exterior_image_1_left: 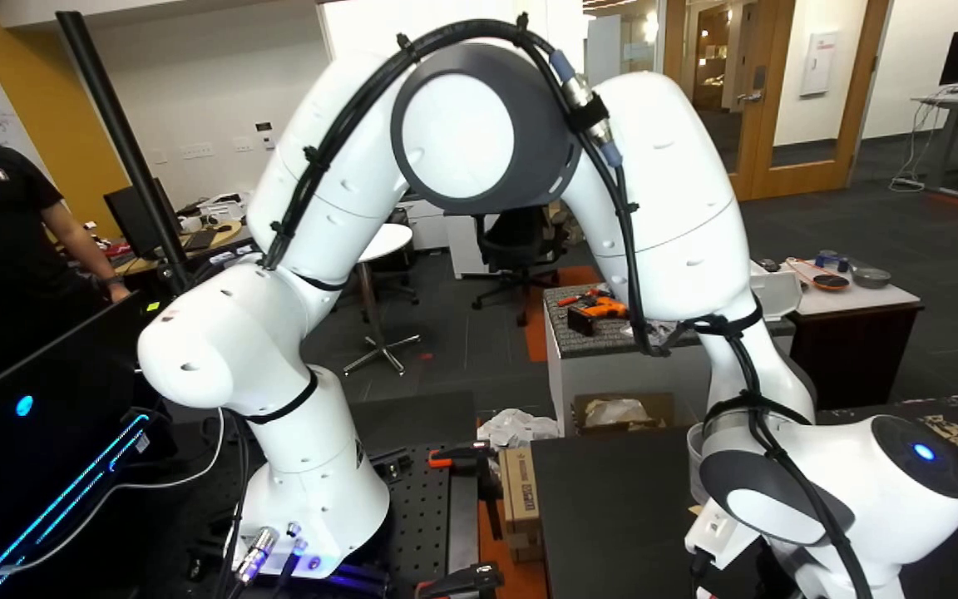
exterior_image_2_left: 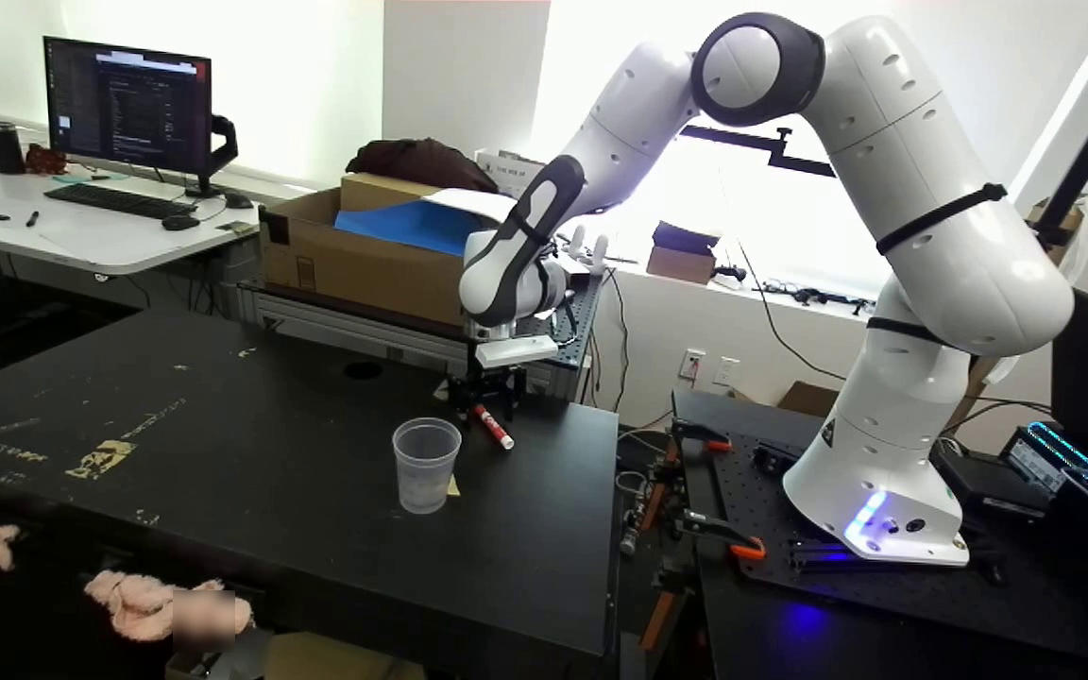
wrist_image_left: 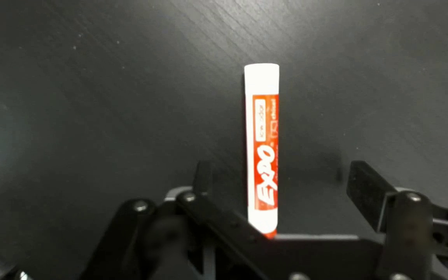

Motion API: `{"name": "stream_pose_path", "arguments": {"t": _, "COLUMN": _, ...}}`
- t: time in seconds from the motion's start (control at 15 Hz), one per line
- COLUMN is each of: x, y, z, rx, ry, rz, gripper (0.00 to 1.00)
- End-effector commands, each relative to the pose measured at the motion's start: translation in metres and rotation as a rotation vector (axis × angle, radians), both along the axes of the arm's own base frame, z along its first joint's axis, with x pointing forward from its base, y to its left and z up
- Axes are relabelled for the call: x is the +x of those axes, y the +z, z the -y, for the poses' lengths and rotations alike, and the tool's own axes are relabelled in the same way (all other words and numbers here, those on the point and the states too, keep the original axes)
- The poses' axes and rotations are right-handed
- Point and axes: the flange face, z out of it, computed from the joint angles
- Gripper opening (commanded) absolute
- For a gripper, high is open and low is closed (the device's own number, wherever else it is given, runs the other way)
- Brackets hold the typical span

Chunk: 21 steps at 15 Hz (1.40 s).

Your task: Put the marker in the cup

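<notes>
One white-barrelled Expo marker (wrist_image_left: 263, 155) with a red label lies on the black tabletop (exterior_image_2_left: 251, 406), its long axis running almost straight up the wrist view: the blunt white end points away from the gripper (wrist_image_left: 283, 174), while the opposite end, showing a sliver of red, is partly hidden by the gripper itself. The barrel is a smooth cylinder, its EXPO lettering set lengthwise. Two dark, blocky fingers (wrist_image_left: 368, 194) stand wide apart, one on each side of the marker, with tabletop visible between it and both. In an exterior view the marker slants down and to the right, white end lowest; near it, but apart, a single cup (exterior_image_2_left: 426, 463) of translucent plastic, tapered and wider at the rim, stands upright. One yellowish scrap (exterior_image_2_left: 453, 486) shows just beside the cup's base. The tabletop has a fine, streaky grain close up, one round hole (exterior_image_2_left: 363, 370), and a flaked yellowish patch (exterior_image_2_left: 102, 459). Beyond it stands a large cardboard box (exterior_image_2_left: 374, 274) with a blue sheet (exterior_image_2_left: 412, 225) in its top; by the robot's base (exterior_image_2_left: 884, 482), two orange-and-black clamps (exterior_image_2_left: 719, 529) sit along the edge of a perforated plate (exterior_image_1_left: 425, 516).
</notes>
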Motion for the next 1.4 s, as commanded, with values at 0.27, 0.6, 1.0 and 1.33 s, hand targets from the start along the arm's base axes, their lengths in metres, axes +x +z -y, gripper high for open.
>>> {"name": "stream_pose_path", "arguments": {"t": 0.27, "x": 0.005, "y": 0.003, "z": 0.0, "rx": 0.022, "ry": -0.001, "rz": -0.005, "gripper": 0.28}}
{"name": "stream_pose_path", "arguments": {"t": 0.6, "x": 0.007, "y": 0.007, "z": 0.002, "rx": 0.014, "ry": -0.005, "rz": 0.0, "gripper": 0.03}}
{"name": "stream_pose_path", "arguments": {"t": 1.0, "x": 0.006, "y": 0.033, "z": 0.0, "rx": -0.028, "ry": -0.025, "rz": 0.039, "gripper": 0.05}}
{"name": "stream_pose_path", "arguments": {"t": 1.33, "x": 0.002, "y": 0.078, "z": -0.002, "rx": -0.058, "ry": -0.032, "rz": 0.105, "gripper": 0.05}}
